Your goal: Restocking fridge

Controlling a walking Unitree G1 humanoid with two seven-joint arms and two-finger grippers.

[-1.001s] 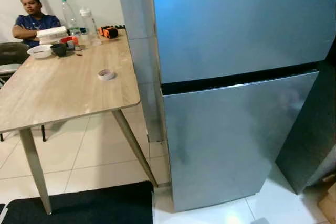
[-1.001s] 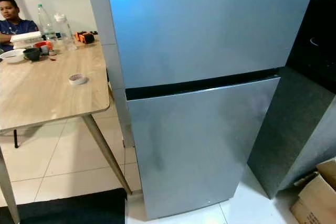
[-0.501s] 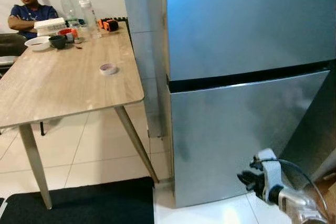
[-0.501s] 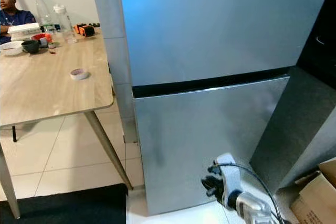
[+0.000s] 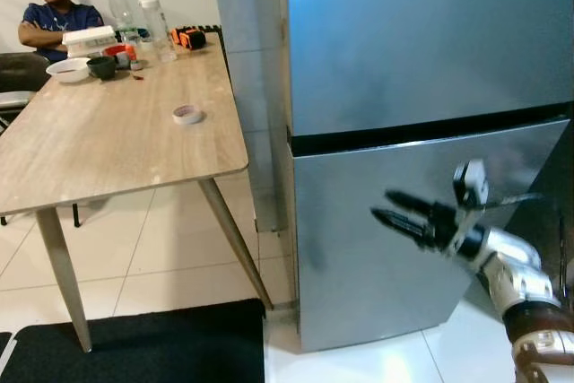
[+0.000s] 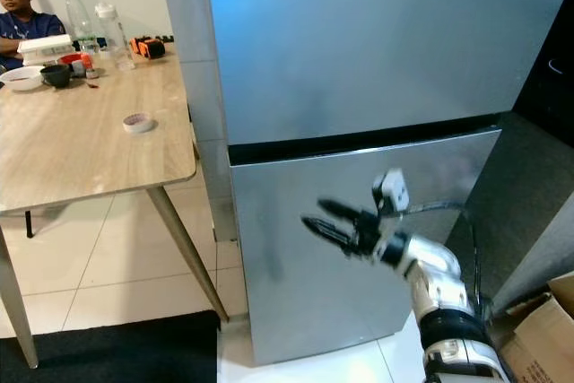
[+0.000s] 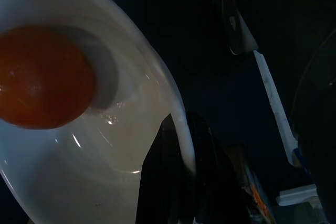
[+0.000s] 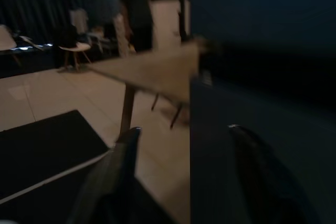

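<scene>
Still at the start. Fridge (image 5: 421, 132) shut, both doors closed, beside the worktop's (image 5: 108, 150) right edge. Right hand (image 5: 387, 206) raised before the lower door (image 6: 296, 257), fingers a little apart, holding nothing. Left hand (image 7: 178, 182) pinching the rim of a white bowl (image 7: 131, 140) with an orange ball of food (image 7: 42, 77) inside. Left to do: opening the door, putting the bowl in.

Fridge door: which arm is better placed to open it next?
Right, probably. The right end effector is raised in front of the fridge's lower door, fingers apart and pointing toward the door's left edge. The left end effector appears to grip the rim of a white bowl holding an orange fruit.
</scene>
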